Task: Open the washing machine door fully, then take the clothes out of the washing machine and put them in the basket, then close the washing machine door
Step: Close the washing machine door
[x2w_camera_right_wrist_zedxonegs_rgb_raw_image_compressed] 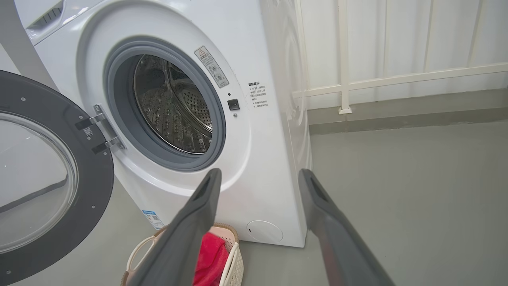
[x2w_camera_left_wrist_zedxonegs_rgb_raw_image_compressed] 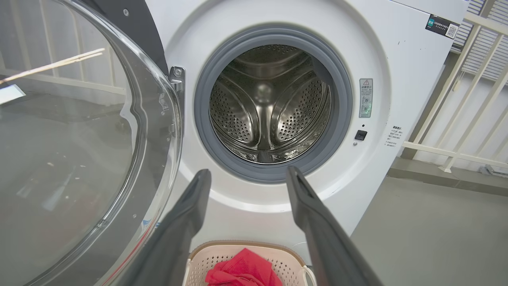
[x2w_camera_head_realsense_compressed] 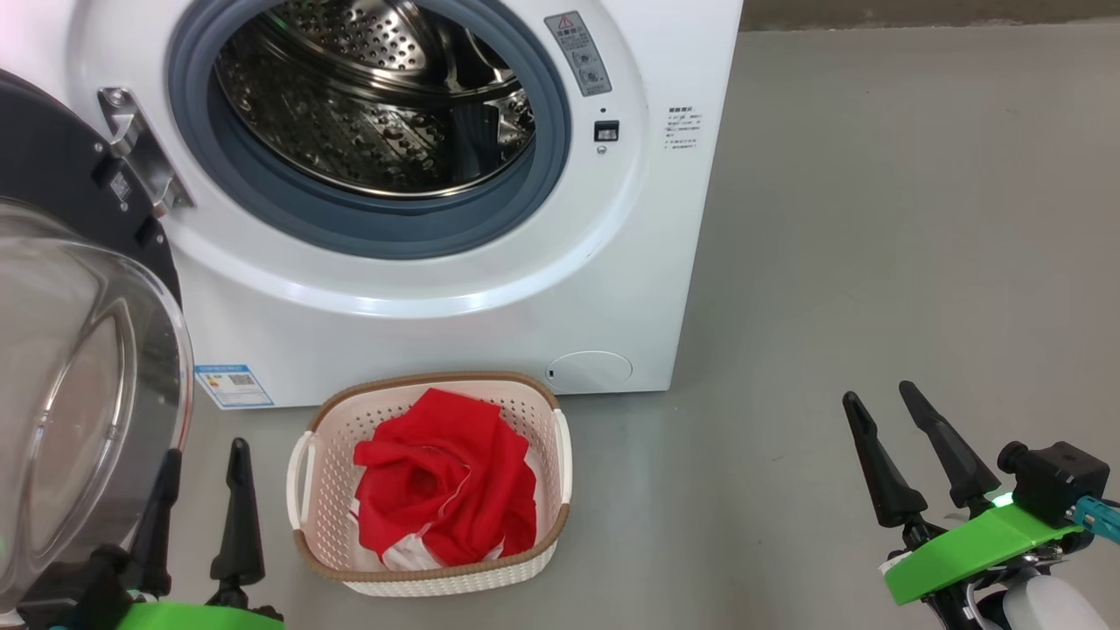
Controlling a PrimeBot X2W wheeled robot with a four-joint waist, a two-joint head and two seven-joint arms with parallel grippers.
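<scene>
In the head view the washing machine [x2w_camera_head_realsense_compressed: 420, 332] takes up the upper left and centre of the frame, its steel drum [x2w_camera_head_realsense_compressed: 376, 96] ringed by the blue-grey gasket [x2w_camera_head_realsense_compressed: 367, 223]. The washing machine door [x2w_camera_head_realsense_compressed: 52, 166] stands swung open at the left edge, and its clear glass bowl [x2w_camera_head_realsense_compressed: 79, 394] bulges toward us at the lower left. The basket [x2w_camera_head_realsense_compressed: 437, 380] sits on the grey floor [x2w_camera_head_realsense_compressed: 875, 219] just in front of the machine, at lower centre. The clothes [x2w_camera_head_realsense_compressed: 446, 490] lie heaped inside it, red with some white at the lower edge.

The left gripper [x2w_camera_head_realsense_compressed: 204, 451] rises at the lower left, between the glass bowl and the basket, fingers spread wide and empty. One finger lies right along the bowl's rim, and we cannot tell whether they touch. The right gripper [x2w_camera_head_realsense_compressed: 878, 392] rises at the lower right, well apart from the basket, also spread wide with nothing between its fingers.

The left wrist view looks straight into the drum, so we see its back wall and curved ribs. It also adds a dark sticker [x2w_camera_left_wrist_zedxonegs_rgb_raw_image_compressed: 441, 26] on the machine's top corner and a pale railing [x2w_camera_left_wrist_zedxonegs_rgb_raw_image_compressed: 456, 151] at the right. The right wrist view gives us more of the door's dark grey inner face with its metal hinge [x2w_camera_right_wrist_zedxonegs_rgb_raw_image_compressed: 101, 133], the machine's white side panel and the round flap [x2w_camera_right_wrist_zedxonegs_rgb_raw_image_compressed: 264, 230] low on its front.
</scene>
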